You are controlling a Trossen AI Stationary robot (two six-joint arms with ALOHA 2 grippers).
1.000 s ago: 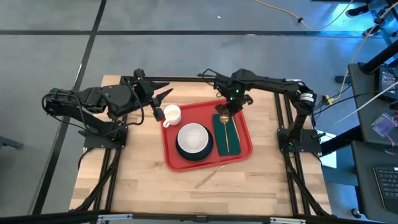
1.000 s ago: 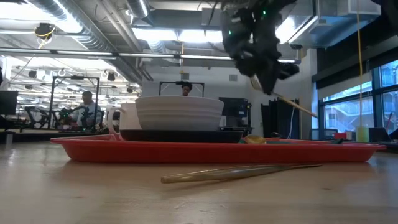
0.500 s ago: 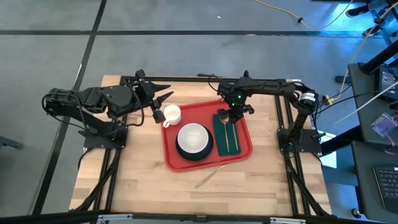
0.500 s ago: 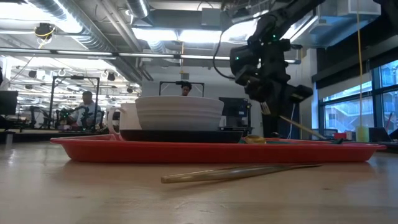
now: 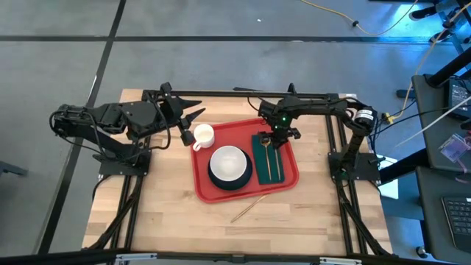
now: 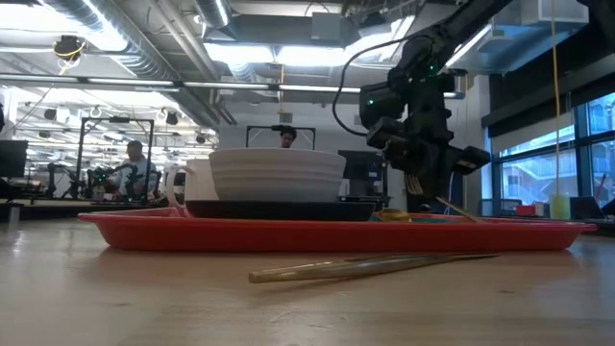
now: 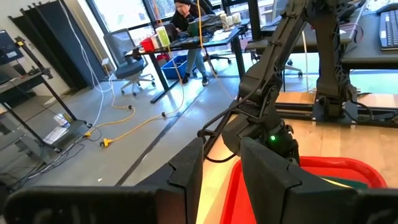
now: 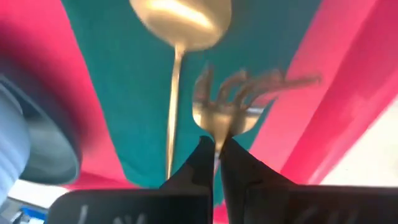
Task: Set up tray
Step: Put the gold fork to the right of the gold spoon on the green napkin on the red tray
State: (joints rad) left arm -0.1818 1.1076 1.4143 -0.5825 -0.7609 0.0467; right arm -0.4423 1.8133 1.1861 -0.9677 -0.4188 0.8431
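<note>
The red tray [image 5: 285, 175] lies mid-table. On it stand a white bowl [image 5: 229, 163] on a dark plate, a white mug [image 5: 203, 135] at the far left corner, and a green napkin [image 5: 260, 163] with a gold spoon [image 8: 179, 25] lying on it. My right gripper [image 5: 276, 140] is low over the napkin's far end, shut on a gold fork [image 8: 239, 93]. My left gripper [image 5: 195, 114] hangs open in the air just left of the mug, touching nothing. My right gripper pinches the fork's neck [image 8: 217, 132], just behind the head, between its two fingertips. The fingers slant steeply down from above. The tines [image 8: 249, 82] stick out beyond the fingertips, beside the spoon. The handle [image 6: 459, 210] slants down toward the tray; whether it touches the napkin, I cannot tell.
A long gold utensil [image 5: 249, 208] lies on the bare wood near the tray's near edge. Open wood stretches toward the table's near edge. Beyond the table are desks, chairs and a seated person [image 7: 186, 15].
My right gripper has come down toward the napkin with the fork, rolling its wrist a little as it sank. The fork has dropped from well above the tray until its handle is nearly at the tray.
</note>
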